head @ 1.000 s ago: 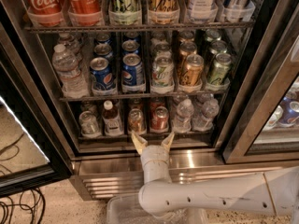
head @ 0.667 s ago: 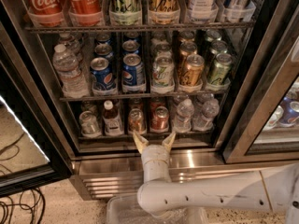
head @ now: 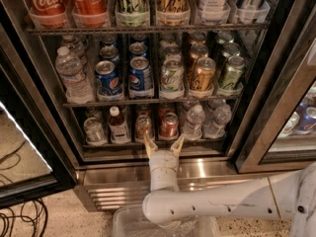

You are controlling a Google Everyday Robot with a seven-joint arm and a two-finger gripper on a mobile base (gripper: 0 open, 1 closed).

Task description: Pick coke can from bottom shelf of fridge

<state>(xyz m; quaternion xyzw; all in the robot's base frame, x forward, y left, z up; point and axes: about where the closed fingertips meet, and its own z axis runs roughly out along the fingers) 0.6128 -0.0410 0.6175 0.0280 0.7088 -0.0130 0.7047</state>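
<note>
The coke can [head: 169,125], small and red with a silver top, stands at the front of the bottom shelf [head: 101,144] of the fridge [head: 123,179]. A copper-brown can [head: 143,126] stands just left of it. My gripper [head: 163,146] is open, fingers pointing up, right at the shelf's steel front edge. It is just below and in front of the two cans, with the coke can above its right finger. It touches neither can and holds nothing.
The bottom shelf also holds a silver can [head: 94,130], a small white-capped bottle [head: 117,125] and water bottles [head: 195,121]. Pepsi cans [head: 107,78] stand in the rack above. The open glass door [head: 24,152] is at left, with cables [head: 19,221] on the floor.
The gripper has stayed almost in place at the shelf's front edge, still open. No can has moved.
</note>
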